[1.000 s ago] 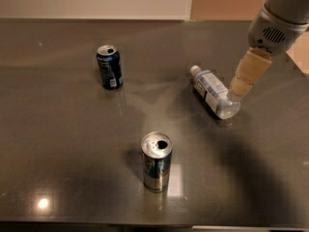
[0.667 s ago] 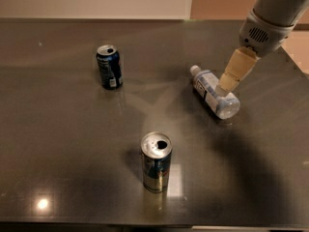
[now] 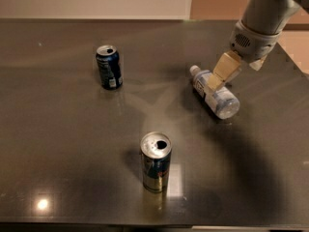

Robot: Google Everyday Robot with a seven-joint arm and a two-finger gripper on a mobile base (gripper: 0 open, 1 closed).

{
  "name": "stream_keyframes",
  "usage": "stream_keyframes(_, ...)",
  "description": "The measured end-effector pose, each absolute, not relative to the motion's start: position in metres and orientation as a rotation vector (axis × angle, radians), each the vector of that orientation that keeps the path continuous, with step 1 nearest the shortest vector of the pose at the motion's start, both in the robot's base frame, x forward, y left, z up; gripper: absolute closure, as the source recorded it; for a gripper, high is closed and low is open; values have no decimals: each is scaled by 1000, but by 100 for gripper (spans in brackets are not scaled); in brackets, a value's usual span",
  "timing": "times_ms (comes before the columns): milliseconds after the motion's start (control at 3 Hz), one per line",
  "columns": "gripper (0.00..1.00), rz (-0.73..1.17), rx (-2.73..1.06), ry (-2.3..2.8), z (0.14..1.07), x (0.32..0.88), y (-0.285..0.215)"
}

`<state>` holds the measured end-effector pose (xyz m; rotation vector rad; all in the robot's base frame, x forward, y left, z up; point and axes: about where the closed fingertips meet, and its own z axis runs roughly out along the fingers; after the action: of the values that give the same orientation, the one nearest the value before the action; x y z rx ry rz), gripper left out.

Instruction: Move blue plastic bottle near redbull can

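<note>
The blue plastic bottle point(image 3: 215, 93) lies on its side at the right of the dark table, its white cap pointing up-left. The gripper point(image 3: 215, 83) hangs from the arm at the top right and its tan fingers point(image 3: 223, 69) are open above the bottle's middle. The redbull can point(image 3: 155, 162) stands upright at the front centre, silver top open, well apart from the bottle to the lower left.
A dark navy blue can point(image 3: 108, 66) with a white label stands upright at the back left. The table's point(image 3: 58, 144) right edge runs just beyond the arm, and its front edge is close below the redbull can.
The gripper has moved left and down from above the bottle's right end to its middle. The bottle and both cans have not moved.
</note>
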<state>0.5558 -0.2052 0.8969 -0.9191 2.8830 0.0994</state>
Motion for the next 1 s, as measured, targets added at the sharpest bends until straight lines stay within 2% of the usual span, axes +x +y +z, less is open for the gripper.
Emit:
stream_keyframes(667,0,75,-870,2993,861,559,-194)
stream_keyframes(1000,15,59,-864,3032,847,564,-189)
